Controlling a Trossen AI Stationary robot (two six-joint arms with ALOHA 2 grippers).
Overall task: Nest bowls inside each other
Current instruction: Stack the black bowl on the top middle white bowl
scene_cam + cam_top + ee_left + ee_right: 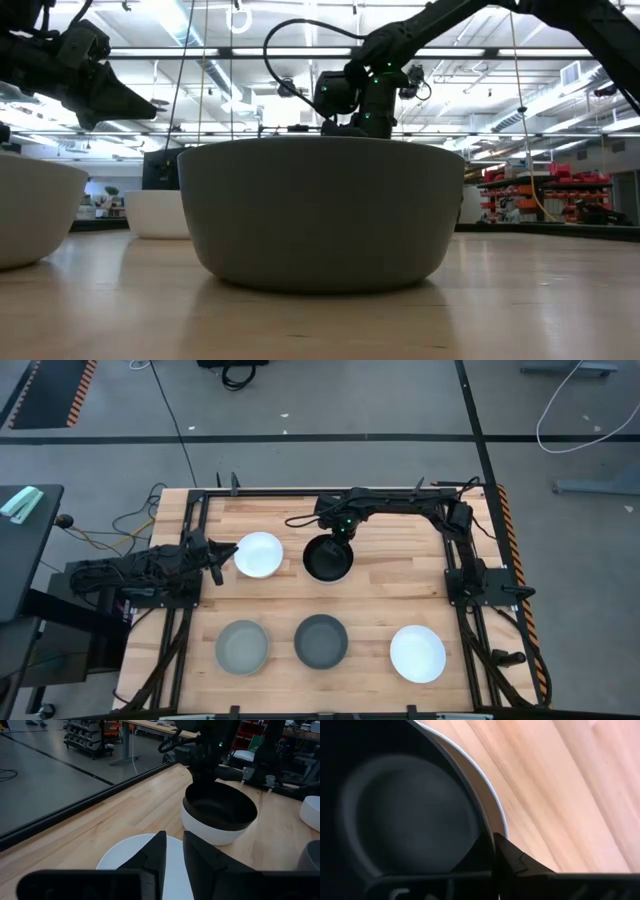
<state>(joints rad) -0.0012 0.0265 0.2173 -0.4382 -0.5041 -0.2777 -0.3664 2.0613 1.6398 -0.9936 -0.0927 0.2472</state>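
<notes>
A black bowl sits nested in a white bowl at the table's middle, toward the far edge. My right gripper stands over its far rim, shut on it. A second white bowl rests on its base just left of the pair. My left gripper hovers level at that bowl's left edge, fingers a narrow gap apart and touching nothing. Along the near side stand a light grey bowl, a dark grey bowl and a third white bowl. My right gripper comes from above, pointing down, onto the black bowl's far rim. One finger is outside the rim and the other is inside the bowl. The black bowl sits upright in the white bowl, which rests on the table. I cannot tell whether the outer finger also touches the white rim.
Black frame rails and cables run along the table's left, right and far sides. Bare wood lies between the far pair of bowls and the near row. In the low view the dark grey bowl fills the foreground.
</notes>
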